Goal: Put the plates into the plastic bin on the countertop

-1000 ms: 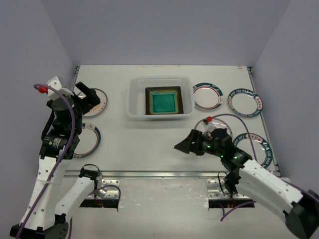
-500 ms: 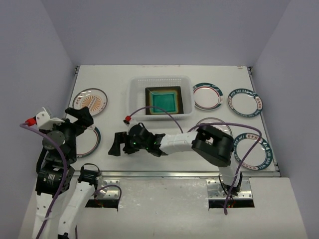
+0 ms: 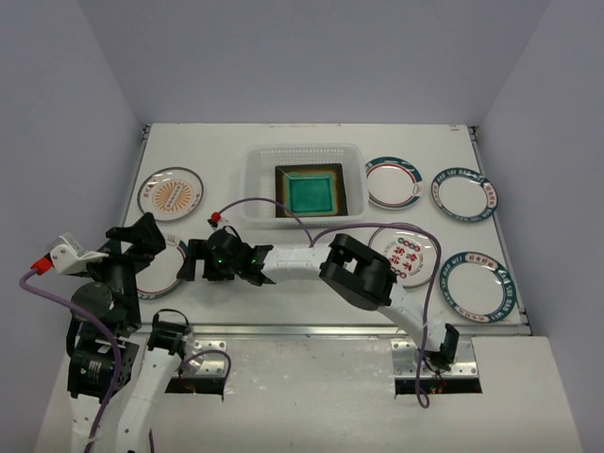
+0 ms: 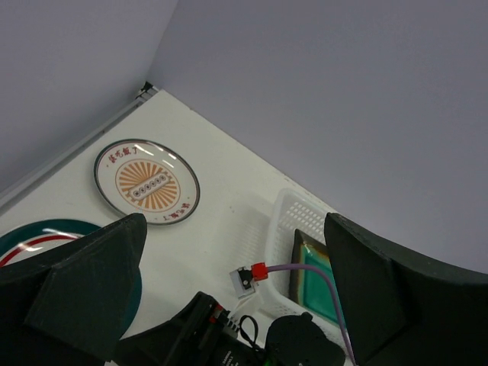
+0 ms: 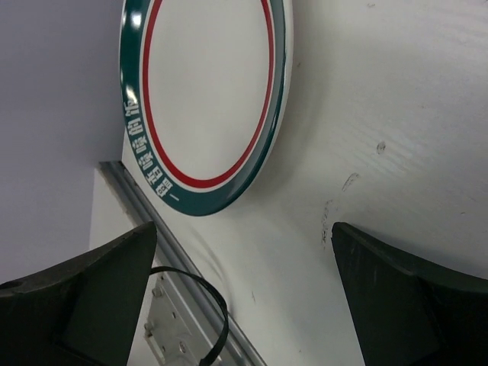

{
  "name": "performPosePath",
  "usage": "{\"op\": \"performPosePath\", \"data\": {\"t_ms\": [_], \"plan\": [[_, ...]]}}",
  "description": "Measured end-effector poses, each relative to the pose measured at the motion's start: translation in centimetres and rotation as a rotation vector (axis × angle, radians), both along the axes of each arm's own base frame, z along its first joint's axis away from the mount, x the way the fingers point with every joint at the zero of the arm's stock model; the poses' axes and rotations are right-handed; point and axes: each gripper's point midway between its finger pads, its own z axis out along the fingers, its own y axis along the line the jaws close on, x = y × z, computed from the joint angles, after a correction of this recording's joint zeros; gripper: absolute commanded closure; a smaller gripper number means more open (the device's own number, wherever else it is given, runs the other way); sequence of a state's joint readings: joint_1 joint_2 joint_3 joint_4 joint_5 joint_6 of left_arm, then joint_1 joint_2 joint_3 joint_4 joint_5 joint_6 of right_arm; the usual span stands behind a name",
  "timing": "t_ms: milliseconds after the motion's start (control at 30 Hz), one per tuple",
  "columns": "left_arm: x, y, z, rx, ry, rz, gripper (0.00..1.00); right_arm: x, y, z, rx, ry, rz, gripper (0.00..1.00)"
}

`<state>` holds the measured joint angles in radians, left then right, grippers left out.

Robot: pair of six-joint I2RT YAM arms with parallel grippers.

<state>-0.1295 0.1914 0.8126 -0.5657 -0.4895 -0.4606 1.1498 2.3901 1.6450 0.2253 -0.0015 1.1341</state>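
Six round plates (image 3: 464,194) lying out on the countertop (image 3: 283,142), counting from above, and only the teal square plate (image 3: 311,193) sitting inside the plastic bin (image 3: 257,203) at the middle of the far edge.

Judging the step in hand as an approach for the next pick. Stretching the right gripper (image 3: 189,261) across toward the near-left corner, hovering just beside the teal-rimmed plate (image 3: 173,267), spreading its fingers wide and gripping nothing. Hanging the left gripper (image 3: 142,238) over that same plate, likewise gaping and empty.

Calling next, probably, for sliding one finger under the rim, pinching it, lifting, and carrying it to the bin. Also risking a clash by crowding both arms over one plate.

Showing in the right wrist view that plate's red inner ring and rim lettering, partly covered from above by the arms. Catching in the left wrist view the sunburst plate (image 4: 146,181) toward the far-left corner and the bin's mesh wall, while missing the four plates along the right edge.
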Motion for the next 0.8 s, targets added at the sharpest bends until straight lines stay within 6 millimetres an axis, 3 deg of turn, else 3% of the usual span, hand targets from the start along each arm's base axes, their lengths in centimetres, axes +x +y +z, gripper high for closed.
{"op": "performPosePath", "data": {"t_ms": [167,300,367,533,633,800], "plan": [[0.7,-0.1,-2.7,0.008,0.068,0.000,0.00,1.2,1.0,-0.1,-0.015,0.025,-0.072,0.01],[0.8,-0.2,-2.6,0.008,0.065,-0.003,0.00,1.9,2.4,-0.1,0.006,0.038,-0.086,0.15],[0.8,-0.2,-2.6,0.008,0.064,-0.003,0.00,2.0,3.2,-0.3,0.026,0.054,-0.085,0.16],[0.5,-0.1,-2.4,0.005,0.047,-0.004,0.00,2.3,4.2,-0.7,0.071,0.105,-0.081,0.42],[0.3,-0.1,-2.1,0.003,0.029,-0.005,0.00,2.4,4.3,-1.8,0.071,0.143,-0.084,0.82],[0.3,-0.2,-2.0,0.003,0.026,-0.012,0.00,2.3,4.2,-3.2,0.079,0.209,-0.084,1.00]]}}
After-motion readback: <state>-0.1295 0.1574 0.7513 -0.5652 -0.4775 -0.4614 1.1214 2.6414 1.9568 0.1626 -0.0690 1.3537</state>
